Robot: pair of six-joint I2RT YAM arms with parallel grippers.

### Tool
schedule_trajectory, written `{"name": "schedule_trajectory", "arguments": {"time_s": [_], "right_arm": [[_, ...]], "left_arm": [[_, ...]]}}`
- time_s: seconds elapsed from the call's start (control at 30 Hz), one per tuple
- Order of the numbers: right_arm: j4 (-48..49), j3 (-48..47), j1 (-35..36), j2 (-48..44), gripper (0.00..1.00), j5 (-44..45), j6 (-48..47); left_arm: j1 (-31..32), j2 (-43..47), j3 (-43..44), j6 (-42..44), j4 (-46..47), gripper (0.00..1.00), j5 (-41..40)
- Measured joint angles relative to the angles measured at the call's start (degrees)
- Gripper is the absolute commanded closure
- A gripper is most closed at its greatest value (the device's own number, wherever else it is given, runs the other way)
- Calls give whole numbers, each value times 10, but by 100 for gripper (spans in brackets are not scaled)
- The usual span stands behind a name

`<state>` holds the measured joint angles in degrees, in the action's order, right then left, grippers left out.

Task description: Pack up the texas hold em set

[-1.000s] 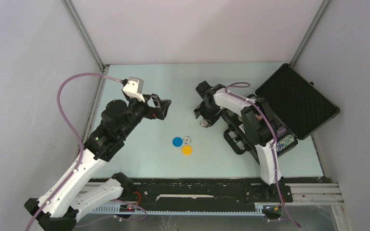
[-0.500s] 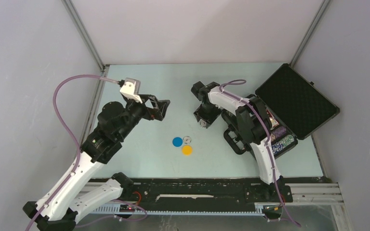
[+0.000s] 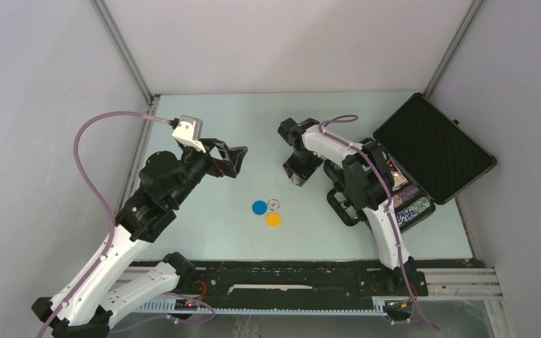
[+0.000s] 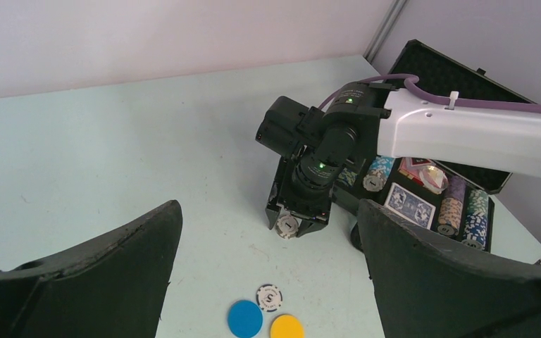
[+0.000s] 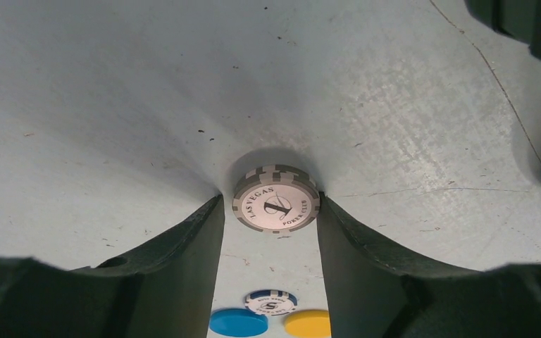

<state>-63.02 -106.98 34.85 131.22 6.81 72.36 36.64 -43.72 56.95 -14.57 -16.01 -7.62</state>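
A grey-and-white poker chip point(image 5: 276, 199) lies flat on the table. My right gripper point(image 5: 270, 204) stands over it with a finger on each side. The right finger point(image 5: 338, 225) reaches its rim and a sliver of gap shows at the other, so the gripper is open. The left wrist view shows the same chip point(image 4: 288, 224) between those fingertips. A blue disc point(image 3: 259, 207), a yellow disc point(image 3: 273, 220) and a blue-edged chip point(image 3: 273, 205) lie nearer the front. The black case point(image 3: 433, 144) lies open at the right, with a card deck point(image 4: 408, 204) and rows of chips point(image 4: 465, 211) inside. My left gripper point(image 3: 236, 158) hangs open and empty.
The case's raised foam-lined lid point(image 4: 458, 70) leans toward the right wall point(image 3: 521, 105). Metal frame posts point(image 3: 123, 53) rise at the back corners. A black rail point(image 3: 289, 278) runs along the near edge by the arm bases.
My right gripper's jaws have narrowed around the grey chip and its wrist has shifted slightly left. The left arm has drifted a little left, still open.
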Motion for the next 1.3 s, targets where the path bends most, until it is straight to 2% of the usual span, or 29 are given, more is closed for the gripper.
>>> {"name": "schedule_trajectory", "arguments": {"time_s": [0.1,0.17,0.27,0.33,0.4,0.43,0.47,1.03,1.3], "right_arm": [[-3,-1,-2,0,43,-2,0],[-2,1,-3,0,56,-3,0],[5,12,-3,-6,59,-4,0],[19,27,-3,-15,65,-4,0],[31,41,-3,-23,75,-4,2],[37,46,-4,-26,94,-4,3],[41,50,-4,-29,100,-5,3],[58,78,-6,-51,100,-8,-4],[31,88,-6,-63,100,-21,-31]], "left_arm": [[1,0,0,0,0,0,-2],[2,0,0,0,0,0,-2],[3,0,0,0,0,0,-2],[4,0,0,0,0,0,-2],[4,0,0,0,0,0,-2],[4,0,0,0,0,0,-2],[4,0,0,0,0,0,-2],[5,-30,0,-10,-1,0,-18],[5,-53,0,-84,-13,0,-29]]}}
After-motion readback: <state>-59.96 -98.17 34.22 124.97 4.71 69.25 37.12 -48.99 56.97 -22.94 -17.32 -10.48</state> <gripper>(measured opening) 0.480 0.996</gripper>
